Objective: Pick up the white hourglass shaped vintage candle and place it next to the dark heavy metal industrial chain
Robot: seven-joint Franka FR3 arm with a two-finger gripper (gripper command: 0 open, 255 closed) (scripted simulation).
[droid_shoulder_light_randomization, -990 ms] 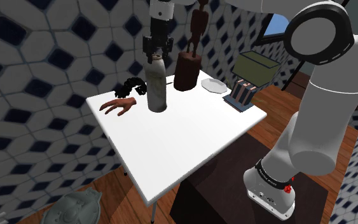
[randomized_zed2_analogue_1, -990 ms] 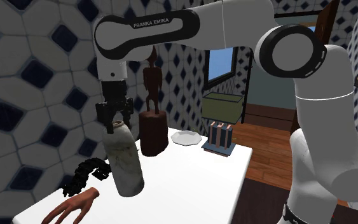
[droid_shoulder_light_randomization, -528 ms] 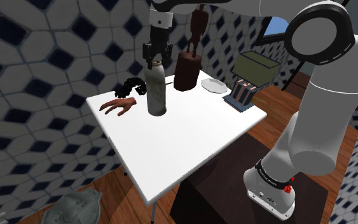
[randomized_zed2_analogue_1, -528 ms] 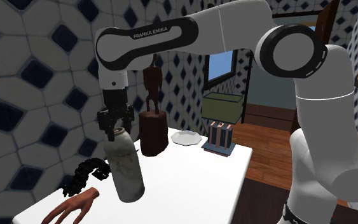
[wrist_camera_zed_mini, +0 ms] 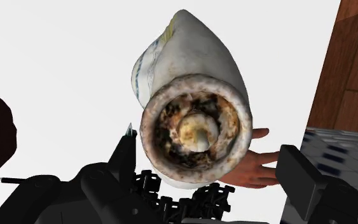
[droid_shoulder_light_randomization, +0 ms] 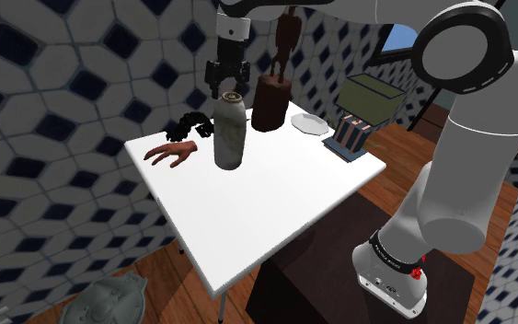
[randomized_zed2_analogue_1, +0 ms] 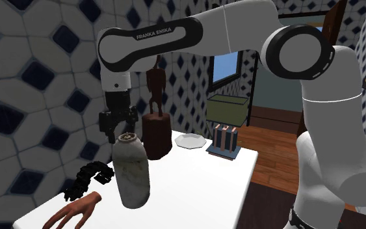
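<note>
White candle (droid_shoulder_light_randomization: 231,138) stood on bench (droid_shoulder_light_randomization: 284,202) near black chain (droid_shoulder_light_randomization: 192,122); claw (droid_shoulder_light_randomization: 226,89) wide, just above it. Placement judged done; withdrawal left.

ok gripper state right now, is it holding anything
gripper: open, holding nothing; the white candle sits just below it, not clasped.

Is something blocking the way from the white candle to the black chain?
Nothing visible does. The candle stands right beside the chain, and nothing sits between them. The brown hand model lies off to the side, out of that path.
</note>
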